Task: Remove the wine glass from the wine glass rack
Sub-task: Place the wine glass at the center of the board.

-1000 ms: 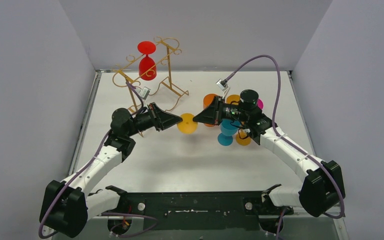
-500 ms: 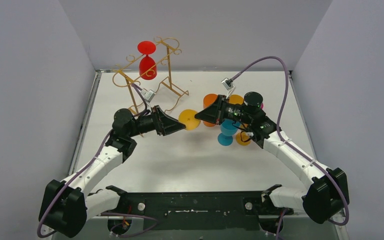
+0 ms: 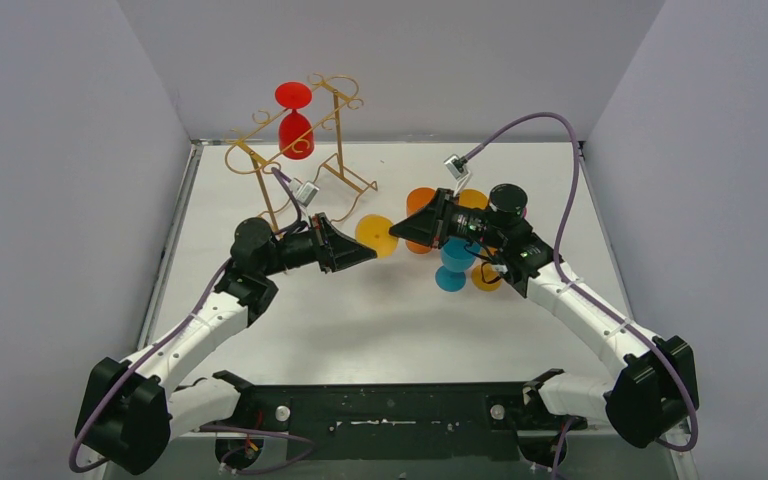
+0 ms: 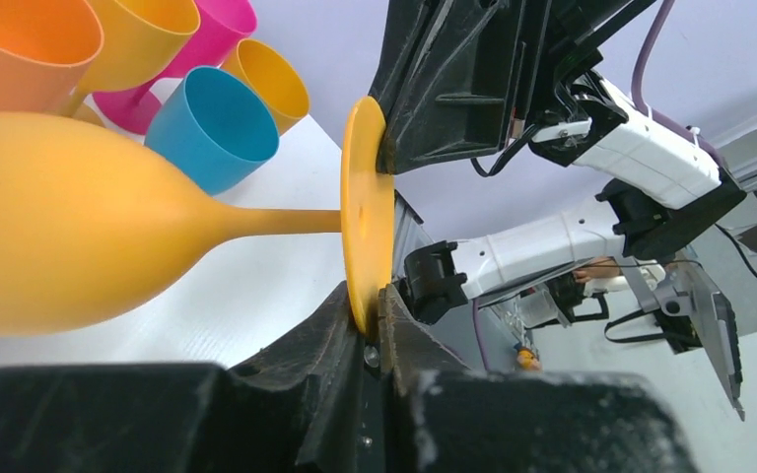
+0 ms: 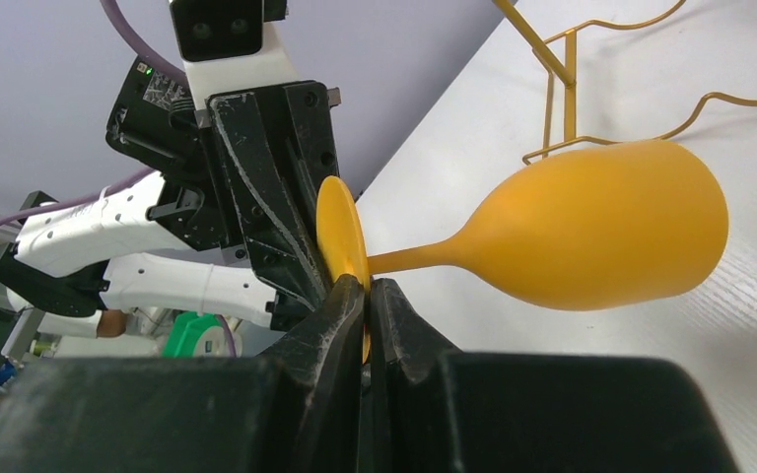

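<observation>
While left hand (image 3: 365,254) and right hand (image 3: 396,232) each pinch the yellow glass (image 3: 376,236) by its foot above the bench (image 3: 360,320), off the rack (image 3: 260,160), we note one red glass (image 3: 295,130) left hanging.

Seven wine glasses in all: red glass (image 3: 295,132), one; orange glass (image 3: 419,203), one; pink glass (image 4: 212,34), one; blue glass (image 3: 450,272), one; yellow glass (image 3: 376,236), three. One gold wire rack (image 3: 341,135). Two robot arms, each ending in one pincer: left pincer (image 4: 367,305), right pincer (image 5: 366,296).
</observation>
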You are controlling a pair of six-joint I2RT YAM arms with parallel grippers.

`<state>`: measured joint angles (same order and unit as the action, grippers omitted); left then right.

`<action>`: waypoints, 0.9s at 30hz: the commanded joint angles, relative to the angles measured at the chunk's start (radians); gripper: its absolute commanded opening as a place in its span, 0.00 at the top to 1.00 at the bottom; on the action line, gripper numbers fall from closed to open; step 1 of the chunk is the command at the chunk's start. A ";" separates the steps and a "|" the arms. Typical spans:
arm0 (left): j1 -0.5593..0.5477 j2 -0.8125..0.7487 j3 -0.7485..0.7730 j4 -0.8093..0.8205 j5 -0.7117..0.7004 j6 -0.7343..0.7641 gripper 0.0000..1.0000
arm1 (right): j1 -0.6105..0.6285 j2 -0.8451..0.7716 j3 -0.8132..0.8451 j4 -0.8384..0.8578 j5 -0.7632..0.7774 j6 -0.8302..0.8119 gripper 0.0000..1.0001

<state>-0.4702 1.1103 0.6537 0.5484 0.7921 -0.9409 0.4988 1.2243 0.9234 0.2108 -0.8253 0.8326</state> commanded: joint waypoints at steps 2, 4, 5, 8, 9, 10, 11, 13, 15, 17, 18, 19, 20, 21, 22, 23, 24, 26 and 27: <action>-0.005 -0.008 0.035 0.047 -0.014 0.014 1.00 | 0.005 -0.020 -0.003 0.059 -0.010 -0.007 1.00; -0.005 -0.012 0.030 0.048 -0.025 0.019 1.00 | 0.006 -0.020 -0.003 0.059 -0.012 -0.007 1.00; -0.005 -0.014 0.029 0.049 -0.030 0.023 1.00 | 0.005 -0.023 -0.003 0.061 -0.012 -0.007 1.00; -0.005 -0.017 0.021 0.061 -0.031 0.031 1.00 | 0.006 -0.026 -0.004 0.061 -0.011 -0.011 0.89; -0.007 -0.017 0.019 0.070 -0.026 0.036 1.00 | 0.006 -0.026 -0.005 0.062 -0.011 -0.012 0.81; -0.008 -0.020 0.017 0.074 -0.021 0.045 1.00 | 0.005 -0.026 -0.002 0.060 -0.010 -0.014 0.75; -0.010 -0.024 0.016 0.076 -0.014 0.062 1.00 | 0.002 -0.027 0.002 0.053 -0.006 -0.019 0.69; -0.019 -0.042 0.025 0.020 -0.007 0.126 1.00 | -0.003 -0.033 0.013 0.032 0.005 -0.044 0.53; -0.037 -0.079 0.042 -0.086 -0.036 0.239 1.00 | -0.011 -0.038 0.040 -0.043 0.046 -0.081 0.45; -0.054 -0.116 0.040 -0.138 -0.052 0.331 1.00 | -0.021 -0.044 0.065 -0.088 0.071 -0.115 0.41; -0.054 -0.129 0.037 -0.154 -0.049 0.360 1.00 | -0.028 -0.050 0.072 -0.098 0.078 -0.126 0.40; -0.054 -0.137 0.037 -0.175 -0.035 0.389 1.00 | -0.033 -0.057 0.076 -0.099 0.084 -0.132 0.40; -0.054 -0.144 0.037 -0.198 -0.022 0.419 1.00 | -0.039 -0.064 0.078 -0.097 0.089 -0.134 0.39; -0.054 -0.148 0.030 -0.205 -0.006 0.444 1.00 | -0.045 -0.070 0.081 -0.093 0.091 -0.132 0.38; -0.054 -0.153 0.024 -0.198 0.021 0.461 1.00 | -0.048 -0.076 0.083 -0.089 0.095 -0.134 0.37; -0.054 -0.158 0.018 -0.196 0.033 0.477 1.00 | -0.054 -0.081 0.086 -0.092 0.098 -0.136 0.36; -0.054 -0.165 0.013 -0.204 0.028 0.488 1.00 | -0.062 -0.086 0.092 -0.102 0.104 -0.144 0.33; -0.054 -0.176 -0.004 -0.206 0.020 0.508 1.00 | -0.076 -0.092 0.103 -0.132 0.130 -0.149 0.29; -0.054 -0.177 -0.011 -0.203 0.025 0.515 1.00 | -0.085 -0.095 0.106 -0.136 0.131 -0.149 0.28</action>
<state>-0.5186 0.9672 0.6491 0.3439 0.7746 -0.5323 0.4488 1.1664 0.9691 0.0837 -0.7647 0.7212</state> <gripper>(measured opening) 0.022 0.701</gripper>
